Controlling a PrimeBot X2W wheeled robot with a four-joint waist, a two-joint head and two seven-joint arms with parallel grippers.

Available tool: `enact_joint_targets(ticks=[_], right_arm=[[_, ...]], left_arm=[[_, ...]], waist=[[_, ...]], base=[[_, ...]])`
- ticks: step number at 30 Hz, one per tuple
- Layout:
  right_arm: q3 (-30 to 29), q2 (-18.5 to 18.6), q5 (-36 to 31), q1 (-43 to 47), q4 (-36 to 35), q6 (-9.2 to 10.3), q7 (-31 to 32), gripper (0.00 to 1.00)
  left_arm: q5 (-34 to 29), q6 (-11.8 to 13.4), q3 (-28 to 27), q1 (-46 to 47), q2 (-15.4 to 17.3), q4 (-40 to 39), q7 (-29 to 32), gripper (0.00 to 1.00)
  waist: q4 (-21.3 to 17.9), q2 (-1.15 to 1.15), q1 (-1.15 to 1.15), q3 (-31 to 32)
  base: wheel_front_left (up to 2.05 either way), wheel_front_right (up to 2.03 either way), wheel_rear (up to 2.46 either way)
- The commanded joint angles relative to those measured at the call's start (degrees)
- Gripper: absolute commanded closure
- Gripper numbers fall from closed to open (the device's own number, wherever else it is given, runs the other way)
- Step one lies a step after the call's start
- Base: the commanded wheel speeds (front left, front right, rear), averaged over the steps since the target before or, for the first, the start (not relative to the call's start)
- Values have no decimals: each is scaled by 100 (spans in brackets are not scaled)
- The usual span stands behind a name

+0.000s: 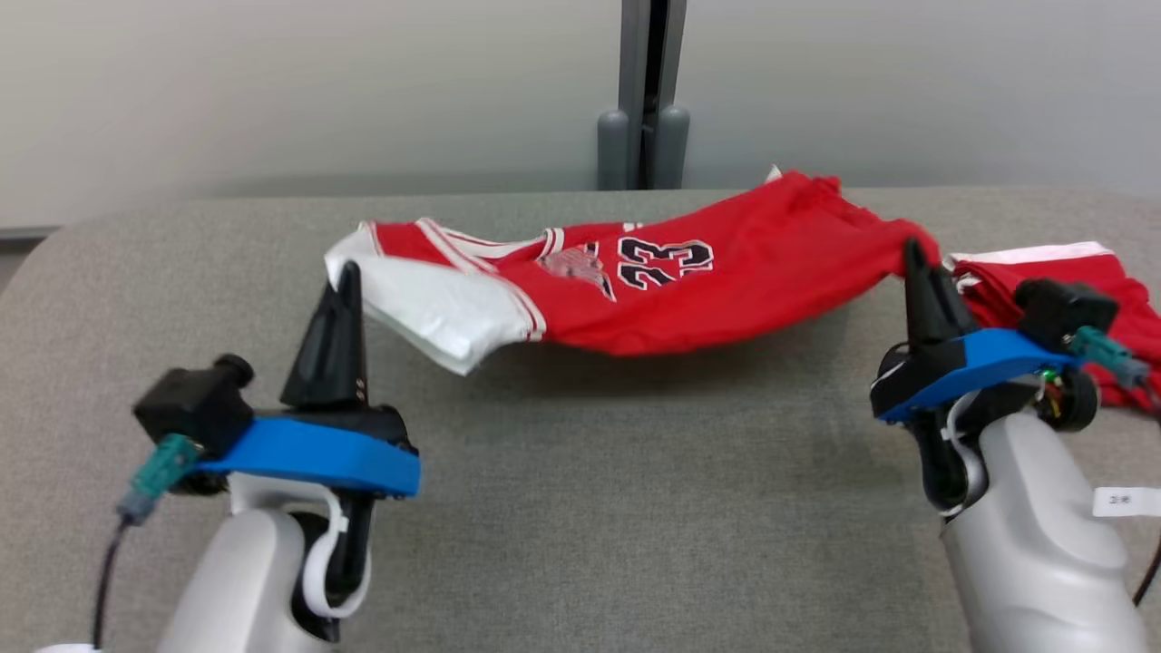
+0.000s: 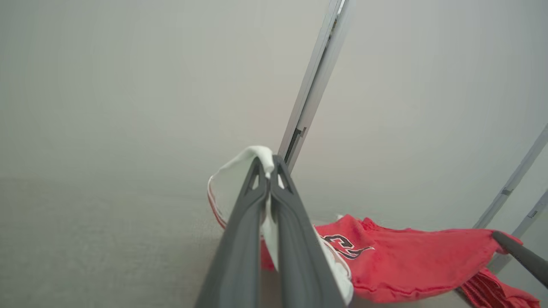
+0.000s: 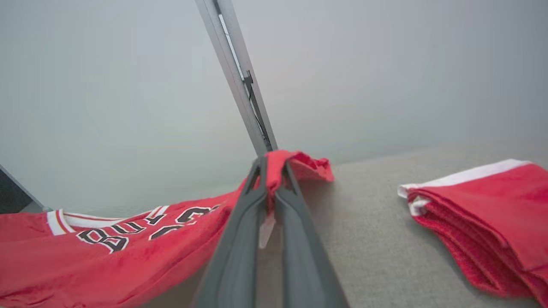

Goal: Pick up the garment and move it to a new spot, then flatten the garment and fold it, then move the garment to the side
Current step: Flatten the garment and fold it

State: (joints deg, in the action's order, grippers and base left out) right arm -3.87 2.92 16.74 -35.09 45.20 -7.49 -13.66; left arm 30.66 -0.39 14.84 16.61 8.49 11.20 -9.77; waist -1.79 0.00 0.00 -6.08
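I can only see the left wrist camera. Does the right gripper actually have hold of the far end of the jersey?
Observer: Yes. The right gripper is shut on a bunched red edge of the jersey, with cloth pinched between its fingers.
Operator: And the red bit at my lower right, is that part of the same jersey?
Observer: No. That is a separate folded red garment with a white trim, lying on the table to the right of the right gripper.

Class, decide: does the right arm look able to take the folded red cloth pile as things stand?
Probably not: the folded red cloth pile lies close, nothing between, but the right fingers are shut on the red number-23 jersey.
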Motion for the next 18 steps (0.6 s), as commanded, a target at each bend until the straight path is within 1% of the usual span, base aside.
enact_joint_targets(ticks=[1, 3, 4, 5, 6, 8, 12, 13, 16, 18], right_arm=[[34, 128, 132, 171, -499, 0, 65, 100], [36, 230, 212, 328, -1151, 0, 189, 100], [42, 279, 242, 407, -1539, 0, 262, 100], [36, 312, 303, 496, -1958, 0, 362, 100], [-6, 344, 340, 602, -2395, 0, 485, 100], [-123, 408, 285, 818, -3309, 0, 776, 100], [-424, 328, 255, 1096, -5148, 0, 1456, 100], [-424, 328, 255, 1096, -5148, 0, 1456, 100], [-637, 279, 190, 1162, -6195, 0, 1939, 100], [-751, 229, 194, 1132, -6626, 0, 2237, 100]], left_arm=[[50, -9, -98, 141, 134, -452, 123, 100], [129, 18, -182, 256, 205, -964, 276, 100], [263, -2, -243, 312, 193, -1224, 369, 100], [387, -7, -311, 375, 196, -1508, 471, 100], [453, 21, -403, 463, 266, -1792, 578, 100], [627, 76, -522, 641, 345, -2349, 820, 100], [776, 223, -700, 1143, 569, -3361, 1382, 100], [776, 223, -700, 1143, 569, -3361, 1382, 100], [881, 333, -762, 1617, 711, -3811, 1845, 100], [822, 382, -773, 1962, 866, -3913, 2120, 100]], waist=[[-121, 0, 0, 205], [-150, 0, 0, 314], [-168, 0, 0, 364], [-189, 0, 0, 411], [-217, 0, 0, 452], [-280, 0, 0, 500], [-381, 0, 0, 477], [-381, 0, 0, 477], [-444, 0, 0, 369], [-478, 0, 0, 258]], base=[[0, 0, 0], [0, 0, 0], [0, 0, 0], [0, 0, 0], [0, 0, 0], [0, 0, 0], [0, 0, 0], [0, 0, 0], [0, 0, 0], [0, 0, 0]])
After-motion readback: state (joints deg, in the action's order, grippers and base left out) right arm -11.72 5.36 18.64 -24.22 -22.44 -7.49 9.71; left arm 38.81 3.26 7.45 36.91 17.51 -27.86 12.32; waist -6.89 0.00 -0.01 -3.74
